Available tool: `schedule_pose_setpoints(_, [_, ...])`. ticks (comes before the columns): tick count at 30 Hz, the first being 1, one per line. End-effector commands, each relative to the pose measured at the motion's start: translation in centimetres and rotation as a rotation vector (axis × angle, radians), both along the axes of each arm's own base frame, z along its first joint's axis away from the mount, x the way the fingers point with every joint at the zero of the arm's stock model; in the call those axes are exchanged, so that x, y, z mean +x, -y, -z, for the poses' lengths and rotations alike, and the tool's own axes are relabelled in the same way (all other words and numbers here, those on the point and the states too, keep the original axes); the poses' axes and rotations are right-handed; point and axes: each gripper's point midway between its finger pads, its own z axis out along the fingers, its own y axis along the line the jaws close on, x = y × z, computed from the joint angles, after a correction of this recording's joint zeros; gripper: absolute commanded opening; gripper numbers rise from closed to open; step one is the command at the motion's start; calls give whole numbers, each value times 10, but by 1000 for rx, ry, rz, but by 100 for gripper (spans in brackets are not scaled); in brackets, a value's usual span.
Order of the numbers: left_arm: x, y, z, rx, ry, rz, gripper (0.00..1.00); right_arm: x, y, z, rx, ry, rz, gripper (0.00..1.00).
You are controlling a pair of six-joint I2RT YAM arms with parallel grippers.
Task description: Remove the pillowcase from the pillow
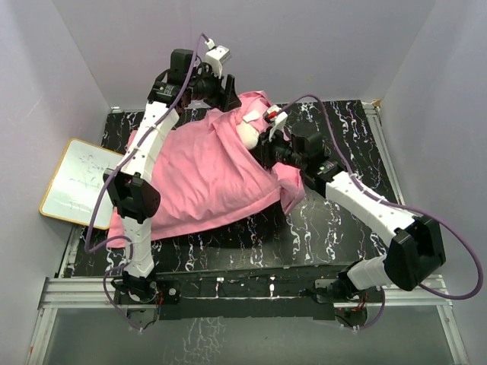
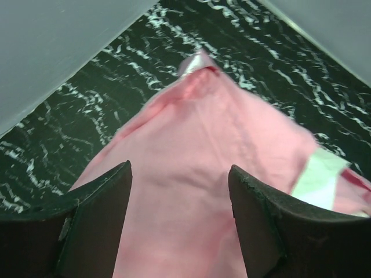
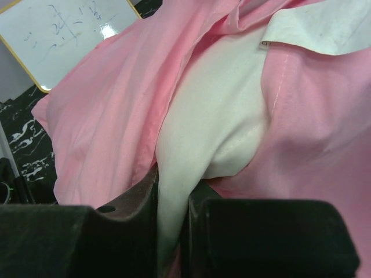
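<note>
The pillowcase [image 1: 205,167] lies left of centre on the table [image 1: 335,220], mostly covering the pillow [image 3: 220,116]. Right gripper [image 3: 174,197]: fingers pinching exposed pillow. Left gripper [image 2: 179,171]: fingers spread above the pillowcase's far end.

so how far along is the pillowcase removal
Done: the pillow shows white through the pillowcase opening. In hand: the right gripper pinches that exposed pillow; the left gripper hangs open over the pillowcase. Left: most of the pillow is covered.
</note>
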Motion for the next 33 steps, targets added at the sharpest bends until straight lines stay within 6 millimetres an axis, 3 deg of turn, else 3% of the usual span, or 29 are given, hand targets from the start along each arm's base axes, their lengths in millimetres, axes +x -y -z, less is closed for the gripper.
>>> schedule_pose_setpoints(1, [-54,19,-79,-149,90,214,66,11,3,-106,49,370,13,8])
schedule_pose_setpoints(7, [-95,19,-136,-209,251,344,72,26,5,-140,-4,483,43,8])
schedule_pose_setpoints(9, [-102,18,-134,-168,288,360,74,29,1,-155,2,514,32,8])
schedule_pose_setpoints(11, [-100,15,-118,-79,318,343,75,31,-4,-167,5,529,11,8])
schedule_pose_setpoints(14, [-86,4,-106,21,358,278,70,36,-9,-177,-2,553,-5,8])
schedule_pose_setpoints(16, [-69,-8,-109,83,416,195,63,36,-9,-183,-9,581,-5,8])
schedule_pose_setpoints(18, [-49,-26,-120,154,504,71,58,37,-7,-191,-17,608,5,8])
schedule_pose_setpoints(22, [-29,-52,-152,239,673,-84,54,40,-6,-213,-28,671,14,8])
schedule_pose_setpoints(27, [-19,-68,-169,334,736,-140,54,47,-5,-271,12,795,66,8])
schedule_pose_setpoints(30, [-8,-78,-177,359,757,-219,53,41,-17,-292,14,866,58,8])
schedule_pose_setpoints(33, [1,-87,-202,334,840,-318,52,26,-28,-305,-9,949,82,8])
